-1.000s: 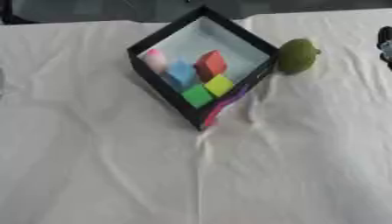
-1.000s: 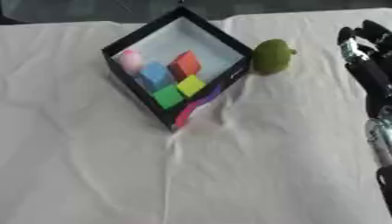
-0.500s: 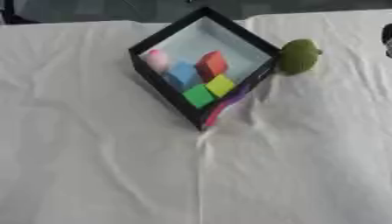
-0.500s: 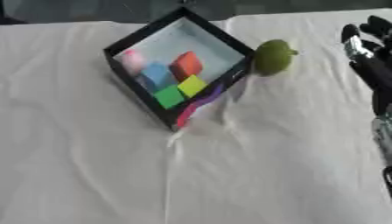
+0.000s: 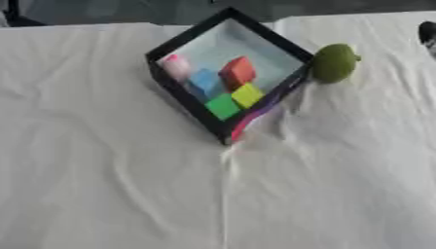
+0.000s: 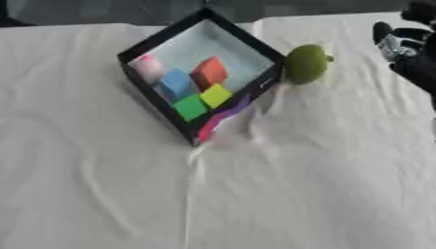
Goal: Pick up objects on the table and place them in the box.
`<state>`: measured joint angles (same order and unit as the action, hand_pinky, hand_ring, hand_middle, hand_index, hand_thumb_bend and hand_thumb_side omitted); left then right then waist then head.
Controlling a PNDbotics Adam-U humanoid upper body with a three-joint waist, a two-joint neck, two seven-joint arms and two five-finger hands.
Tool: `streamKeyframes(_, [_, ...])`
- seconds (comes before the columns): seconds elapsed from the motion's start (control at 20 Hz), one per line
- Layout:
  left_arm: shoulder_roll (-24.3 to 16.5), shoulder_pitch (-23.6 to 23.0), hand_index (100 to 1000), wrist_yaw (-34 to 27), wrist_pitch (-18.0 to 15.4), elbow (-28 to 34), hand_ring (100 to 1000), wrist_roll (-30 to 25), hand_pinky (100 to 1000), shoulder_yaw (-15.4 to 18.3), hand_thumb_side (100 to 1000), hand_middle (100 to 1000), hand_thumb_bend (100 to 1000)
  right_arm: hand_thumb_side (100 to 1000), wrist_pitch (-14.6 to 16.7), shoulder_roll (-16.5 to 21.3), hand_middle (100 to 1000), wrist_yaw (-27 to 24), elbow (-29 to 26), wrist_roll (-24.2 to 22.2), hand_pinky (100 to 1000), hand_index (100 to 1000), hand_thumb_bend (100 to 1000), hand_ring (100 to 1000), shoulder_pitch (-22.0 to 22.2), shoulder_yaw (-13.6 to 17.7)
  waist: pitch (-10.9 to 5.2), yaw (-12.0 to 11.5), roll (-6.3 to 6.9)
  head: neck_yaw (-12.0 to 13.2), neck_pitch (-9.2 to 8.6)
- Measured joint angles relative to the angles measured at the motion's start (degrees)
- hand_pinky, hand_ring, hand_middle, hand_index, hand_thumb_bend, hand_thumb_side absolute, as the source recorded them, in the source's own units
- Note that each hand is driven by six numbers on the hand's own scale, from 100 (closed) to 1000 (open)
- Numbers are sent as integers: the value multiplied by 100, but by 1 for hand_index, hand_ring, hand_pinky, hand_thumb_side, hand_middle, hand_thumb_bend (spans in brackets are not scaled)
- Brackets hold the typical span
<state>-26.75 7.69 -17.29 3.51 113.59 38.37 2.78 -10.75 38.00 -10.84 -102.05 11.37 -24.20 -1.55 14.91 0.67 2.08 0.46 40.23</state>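
A black box (image 5: 189,104) with a pale inside stands cornerwise at the upper middle of the white cloth. Inside lie a pink piece (image 5: 176,65), a blue block (image 5: 204,81), a red block (image 5: 238,72), a yellow block (image 5: 248,94) and a green block (image 5: 222,105). A round green fruit (image 6: 306,63) lies on the cloth, touching the box's right side. My right hand (image 6: 398,44) hovers at the upper right edge, right of the fruit and apart from it, open and holding nothing. No left hand shows.
The white cloth (image 5: 128,185) is creased, with a ridge running from the box's near corner toward the front edge. A dark floor strip (image 5: 102,9) lies beyond the table's far edge.
My right arm has drawn a little toward the upper right, so less of its forearm shows. The box and the fruit have stayed put.
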Motion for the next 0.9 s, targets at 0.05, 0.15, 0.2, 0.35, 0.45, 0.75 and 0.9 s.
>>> streamKeyframes(0.05, [2, 0, 856, 0, 8, 0, 822, 6, 799, 0, 663, 775, 364, 354, -26, 85, 845, 53, 23, -113, 887, 897, 383, 830, -51, -45, 0, -2, 0, -2, 0])
streamKeyframes(0.15, [4, 1, 854, 0, 16, 0, 822, 12, 799, -1, 656, 775, 366, 346, -67, 201, 844, 142, 72, -313, 886, 898, 416, 832, -122, -105, 0, -6, 0, -5, 0])
streamKeyframes(0.2, [11, 4, 853, 0, 20, 0, 822, 14, 799, -1, 652, 775, 368, 343, -90, 279, 845, 188, 105, -441, 885, 900, 430, 834, -174, -165, 0, -21, 0, -11, 0])
streamKeyframes(0.35, [23, 25, 852, 7, 30, 0, 822, 19, 798, -4, 653, 775, 366, 326, -158, 562, 846, 409, 234, -922, 881, 903, 446, 836, -426, -363, 0, -50, 0, -47, -1])
streamKeyframes(0.45, [24, 47, 850, 9, 45, 0, 822, 16, 798, -17, 650, 775, 367, 285, -174, 730, 846, 610, 361, -1306, 880, 905, 468, 838, -570, -494, 0, -71, 0, -80, -1])
streamKeyframes(0.75, [25, 59, 848, 18, 91, 0, 822, -21, 798, -49, 643, 774, 369, 213, 35, 1151, 841, 1363, 816, -2541, 877, 902, 517, 844, -1067, -805, 0, -84, 0, -160, -3])
streamKeyframes(0.9, [25, 60, 846, 20, 109, 0, 822, -29, 798, -53, 636, 774, 372, 175, 212, 1305, 838, 1760, 1134, -3089, 873, 897, 548, 846, -1367, -944, -1, -96, -2, -182, -3])
